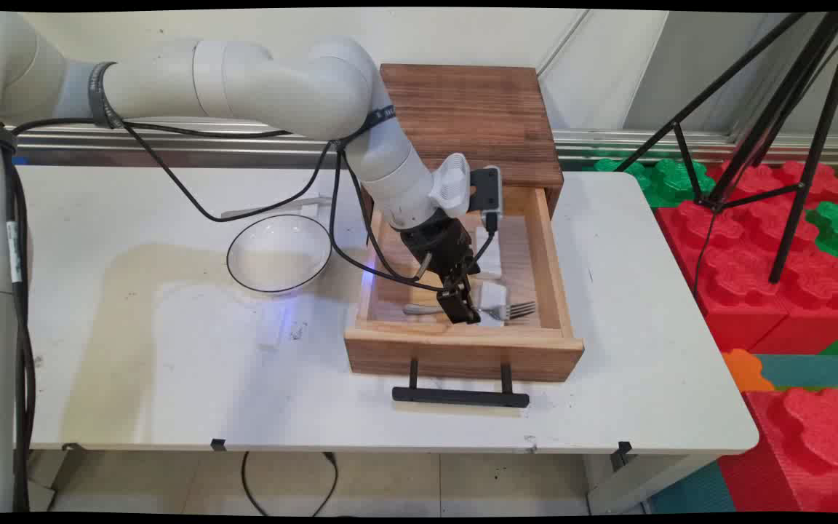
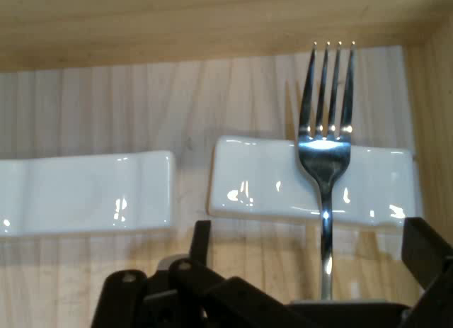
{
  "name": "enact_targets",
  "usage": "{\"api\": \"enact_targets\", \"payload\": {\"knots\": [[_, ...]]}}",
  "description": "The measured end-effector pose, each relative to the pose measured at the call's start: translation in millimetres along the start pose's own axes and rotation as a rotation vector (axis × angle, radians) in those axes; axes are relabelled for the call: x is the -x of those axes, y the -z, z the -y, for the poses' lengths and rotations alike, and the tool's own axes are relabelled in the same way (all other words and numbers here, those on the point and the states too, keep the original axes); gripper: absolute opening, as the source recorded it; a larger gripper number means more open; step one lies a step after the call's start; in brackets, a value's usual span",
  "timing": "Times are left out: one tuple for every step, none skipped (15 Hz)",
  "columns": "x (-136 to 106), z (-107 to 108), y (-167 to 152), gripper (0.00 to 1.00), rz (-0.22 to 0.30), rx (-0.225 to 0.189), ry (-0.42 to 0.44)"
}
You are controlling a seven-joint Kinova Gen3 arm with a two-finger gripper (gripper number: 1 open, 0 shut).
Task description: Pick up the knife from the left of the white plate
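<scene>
The fork [image 1: 495, 311] [image 2: 325, 154] is laid across a white ceramic rest [image 2: 311, 179] inside the open wooden drawer [image 1: 550, 269], directly under the gripper [image 1: 463, 309], with its tines seen ahead of the fingers and its handle run back beneath them. A second white rest [image 2: 85, 193] is seen beside the first. No readable writing is shown. The arm is bent down from the upper left into the drawer. The fork is not gripped.
</scene>
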Motion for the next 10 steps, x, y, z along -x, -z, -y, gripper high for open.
{"api": "enact_targets", "payload": {"knots": [[-0.3, 0.6, 2.4, 1.0, -0.005, -0.006, 0.001], [-0.6, 1.2, 4.8, 1.0, -0.01, -0.012, 0.0], [-0.8, 1.7, 7.9, 1.0, -0.015, -0.017, 0.0], [-1.6, 2.2, 12.1, 1.0, -0.021, -0.021, -0.003], [-2.4, 2.7, 18.4, 1.0, -0.028, -0.026, -0.007], [-3.3, 3.3, 24.9, 1.0, -0.035, -0.032, -0.011], [-4.0, 4.0, 32.9, 1.0, -0.044, -0.038, -0.015], [-5.1, 4.9, 42.8, 1.0, -0.054, -0.047, -0.02], [-5.4, 5.6, 52.5, 1.0, -0.061, -0.054, -0.026], [-5.5, 6.1, 64.2, 1.0, -0.068, -0.061, -0.032]]}}
